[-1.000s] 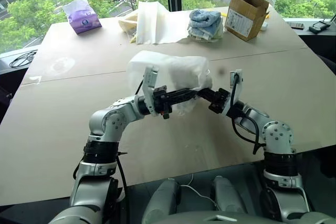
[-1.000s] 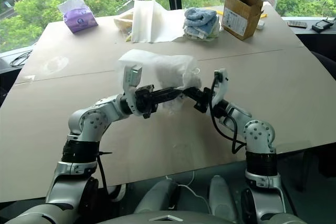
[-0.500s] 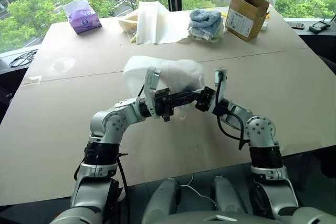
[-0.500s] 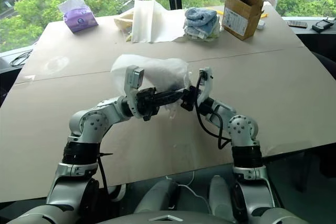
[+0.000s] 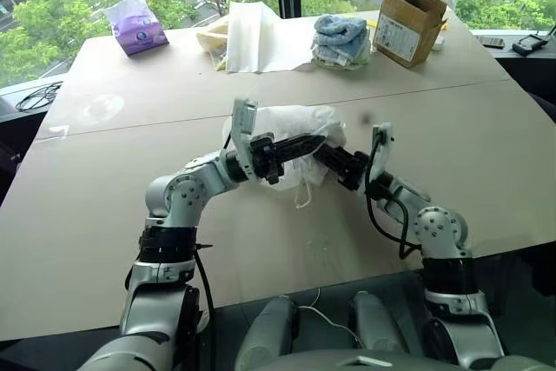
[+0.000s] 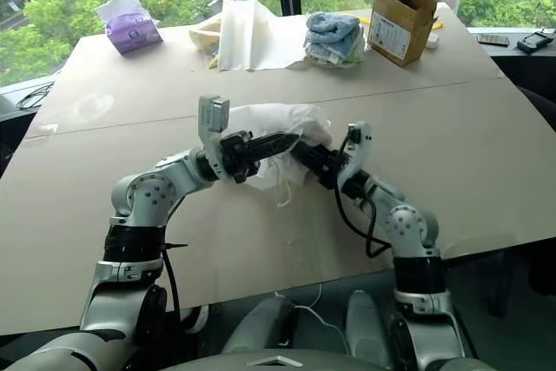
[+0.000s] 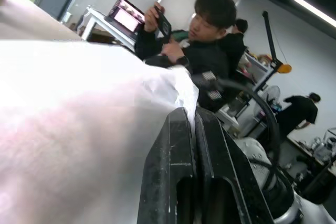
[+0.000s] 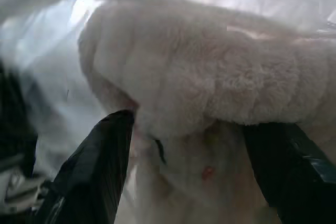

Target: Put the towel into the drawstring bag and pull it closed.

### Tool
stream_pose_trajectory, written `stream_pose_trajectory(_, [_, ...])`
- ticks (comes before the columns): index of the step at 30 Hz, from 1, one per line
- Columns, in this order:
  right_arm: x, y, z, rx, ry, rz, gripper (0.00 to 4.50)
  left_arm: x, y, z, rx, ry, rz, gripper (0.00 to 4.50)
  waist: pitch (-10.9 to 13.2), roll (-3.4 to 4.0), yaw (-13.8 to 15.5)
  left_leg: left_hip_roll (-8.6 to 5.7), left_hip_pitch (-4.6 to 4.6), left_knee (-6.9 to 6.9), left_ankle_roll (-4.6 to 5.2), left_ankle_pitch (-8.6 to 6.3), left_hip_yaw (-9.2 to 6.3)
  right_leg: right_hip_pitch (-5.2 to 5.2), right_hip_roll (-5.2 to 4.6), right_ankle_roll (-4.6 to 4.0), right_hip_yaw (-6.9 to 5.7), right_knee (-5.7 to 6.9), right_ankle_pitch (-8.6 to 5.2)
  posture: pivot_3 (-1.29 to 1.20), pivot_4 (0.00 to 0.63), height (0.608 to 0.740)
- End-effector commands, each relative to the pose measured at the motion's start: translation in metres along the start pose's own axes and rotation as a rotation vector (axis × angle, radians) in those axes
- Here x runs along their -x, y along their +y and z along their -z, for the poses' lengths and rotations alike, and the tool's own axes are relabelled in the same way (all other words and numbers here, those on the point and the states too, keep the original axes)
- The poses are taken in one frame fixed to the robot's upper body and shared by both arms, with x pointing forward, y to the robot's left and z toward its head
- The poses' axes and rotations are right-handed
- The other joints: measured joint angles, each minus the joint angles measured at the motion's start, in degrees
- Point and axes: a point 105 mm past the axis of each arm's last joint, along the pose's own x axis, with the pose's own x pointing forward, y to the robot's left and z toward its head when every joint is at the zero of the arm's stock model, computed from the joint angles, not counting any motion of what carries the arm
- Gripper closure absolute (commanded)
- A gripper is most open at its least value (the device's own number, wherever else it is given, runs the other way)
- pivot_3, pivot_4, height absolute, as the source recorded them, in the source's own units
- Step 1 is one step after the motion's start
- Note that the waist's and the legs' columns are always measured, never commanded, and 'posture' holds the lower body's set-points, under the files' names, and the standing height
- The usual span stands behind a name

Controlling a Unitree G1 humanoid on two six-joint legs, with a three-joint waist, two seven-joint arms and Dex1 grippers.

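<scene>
Both grippers meet at the drawstring bag [image 5: 291, 132] in the middle of the brown table [image 5: 104, 215]. Left gripper [image 5: 311, 142] has its two black fingers pressed tight together, and they pinch the thin white cloth of the bag and hold it up off the table. Right gripper [image 8: 194, 171] has its fingers [image 8: 94, 166] spread wide apart. They sit on each side of the towel [image 8: 210, 93] but do not squeeze it. That fluffy cream towel is bunched up inside the bag's see-through cloth. A thin white cord [image 5: 301, 195] hangs down from the bag. At the far end of the table there are a purple pack [image 5: 135, 28], a white folded sheet [image 5: 252, 36], some light-blue towels [image 5: 340, 36] and a cardboard box [image 5: 407, 25]. A person in black [image 7: 205, 51] sits behind the bag in the left wrist view.
</scene>
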Motion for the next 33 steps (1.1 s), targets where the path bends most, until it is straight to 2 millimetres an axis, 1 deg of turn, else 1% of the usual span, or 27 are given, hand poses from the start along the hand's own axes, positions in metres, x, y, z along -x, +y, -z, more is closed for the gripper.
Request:
stream_pose_trajectory(1, [0.007, 0.017, -0.004, 0.11, 0.004, -0.065, 0.98, 0.0, -0.003, -0.022, -0.023, -0.072, 0.013, 4.5, 0.0, 0.0, 0.0, 0.0, 0.0, 0.01, 0.0, 0.0, 0.0, 0.01, 0.0, 0.0, -0.01, 0.0, 0.0, 0.0, 0.15, 0.74])
stream_pose_trajectory(5, [0.017, 0.014, 0.005, 0.19, 0.074, -0.058, 0.98, -0.002, 0.0, -0.026, -0.014, -0.092, 0.011, 4.5, 0.0, -0.01, 0.1, 0.02, 0.02, 0.02, 0.0, 0.0, 0.0, 0.02, 0.01, 0.0, -0.01, 0.03, 0.0, 0.0, 0.15, 0.74])
stream_pose_trajectory(7, [0.018, 0.011, 0.011, 0.243, 0.117, -0.042, 0.98, -0.003, 0.0, -0.026, -0.012, -0.092, 0.012, 4.5, 0.0, -0.02, 0.1, 0.0, 0.01, 0.03, 0.0, 0.0, 0.0, 0.02, 0.0, 0.0, -0.01, 0.01, 0.0, 0.0, 0.15, 0.74])
stream_pose_trajectory(9, [0.015, 0.007, 0.01, 0.253, 0.114, -0.022, 0.98, -0.003, 0.0, -0.025, -0.01, -0.09, 0.014, 4.5, 0.0, -0.02, 0.1, 0.0, 0.01, 0.03, 0.0, 0.0, 0.01, 0.03, 0.0, 0.0, 0.0, -0.01, 0.0, 0.0, 0.15, 0.74])
stream_pose_trajectory(12, [0.002, -0.005, 0.0, 0.236, 0.044, 0.058, 0.98, -0.003, -0.001, -0.02, -0.004, -0.064, 0.025, 4.5, 0.0, -0.02, 0.0, 0.03, 0.01, 0.02, -0.01, 0.0, 0.01, 0.02, 0.02, 0.0, -0.01, 0.01, 0.0, 0.0, 0.15, 0.74])
stream_pose_trajectory(15, [0.0, -0.003, -0.02, 0.148, -0.096, 0.047, 1.69, 0.0, -0.003, -0.012, -0.014, -0.027, 0.027, 4.5, 0.0, -0.02, 0.1, 0.03, 0.02, 0.02, -0.01, 0.01, 0.01, 0.01, 0.01, 0.0, 0.01, 0.03, 0.0, 0.0, 0.15, 0.74])
stream_pose_trajectory(16, [0.001, -0.001, -0.025, 0.128, -0.122, 0.035, 2.1, 0.001, -0.003, -0.011, -0.018, -0.017, 0.027, 4.5, 0.0, -0.02, 0.2, 0.03, 0.02, 0.02, -0.01, 0.0, 0.0, 0.02, 0.01, 0.0, 0.0, 0.02, 0.0, 0.0, 0.15, 0.74])
stream_pose_trajectory(18, [0.006, 0.004, -0.037, 0.079, -0.194, -0.001, 3.07, 0.003, -0.003, -0.009, -0.02, -0.005, 0.025, 4.5, 0.0, -0.02, 0.2, 0.01, 0.01, 0.0, 0.0, 0.0, 0.0, 0.02, -0.01, 0.0, 0.0, -0.05, 0.0, 0.0, 0.15, 0.74])
stream_pose_trajectory(19, [0.008, 0.007, -0.042, 0.058, -0.22, -0.016, 3.66, 0.004, -0.003, -0.008, -0.019, -0.003, 0.025, 4.5, 0.0, -0.02, 0.2, 0.01, -0.01, -0.01, 0.0, 0.0, -0.04, 0.03, -0.02, 0.0, -0.03, -0.12, 0.0, 0.0, 0.15, 0.74])
stream_pose_trajectory(20, [0.011, 0.01, -0.049, 0.029, -0.256, -0.041, 4.08, 0.005, -0.003, -0.008, -0.017, -0.001, 0.026, 4.5, 0.0, -0.02, 0.3, 0.01, -0.02, -0.02, 0.0, 0.0, -0.05, 0.02, -0.02, 0.0, -0.04, -0.15, 0.0, 0.0, 0.15, 0.74])
stream_pose_trajectory(21, [0.013, 0.015, -0.056, -0.001, -0.29, -0.077, 4.39, 0.005, -0.002, -0.008, -0.016, 0.005, 0.028, 4.5, 0.0, -0.02, 0.3, 0.01, -0.02, -0.02, 0.0, 0.0, -0.07, 0.02, -0.02, 0.0, -0.06, -0.16, 0.0, 0.0, 0.15, 0.74])
stream_pose_trajectory(23, [0.016, 0.023, -0.064, -0.054, -0.327, -0.145, 4.46, 0.004, -0.002, -0.009, -0.017, 0.008, 0.034, 4.5, 0.0, -0.01, 0.2, 0.01, -0.02, -0.04, 0.0, 0.0, -0.08, 0.04, -0.01, 0.0, -0.06, -0.17, 0.0, 0.0, 0.15, 0.74])
stream_pose_trajectory(25, [0.019, 0.027, -0.065, -0.089, -0.33, -0.179, 4.46, 0.002, -0.002, -0.013, -0.022, -0.001, 0.035, 4.5, 0.0, -0.01, 0.0, 0.03, -0.02, -0.05, 0.0, 0.0, -0.06, 0.05, 0.0, 0.0, -0.04, -0.17, 0.0, 0.0, 0.15, 0.74])
stream_pose_trajectory(28, [0.032, 0.024, -0.063, -0.11, -0.327, -0.177, 4.46, 0.003, 0.003, -0.022, -0.035, -0.025, 0.018, 4.5, 0.0, -0.01, 0.1, 0.03, -0.01, -0.07, 0.0, 0.0, -0.06, 0.04, 0.0, 0.0, -0.05, -0.16, 0.0, 0.0, 0.15, 0.74])
stream_pose_trajectory(31, [0.049, 0.022, -0.066, -0.135, -0.351, -0.169, 4.46, 0.007, 0.009, -0.032, -0.034, -0.05, -0.001, 4.5, 0.0, -0.01, 0.2, 0.01, -0.02, -0.1, 0.0, 0.0, -0.06, 0.05, -0.01, 0.0, -0.06, -0.2, 0.0, 0.0, 0.15, 0.74])
stream_pose_trajectory(33, [0.052, 0.025, -0.064, -0.136, -0.341, -0.173, 4.46, 0.008, 0.012, -0.036, -0.024, -0.058, -0.006, 4.5, 0.0, -0.01, 0.1, 0.01, -0.03, -0.1, 0.01, 0.0, -0.05, 0.04, -0.01, 0.0, -0.05, -0.23, 0.0, 0.0, 0.15, 0.74])
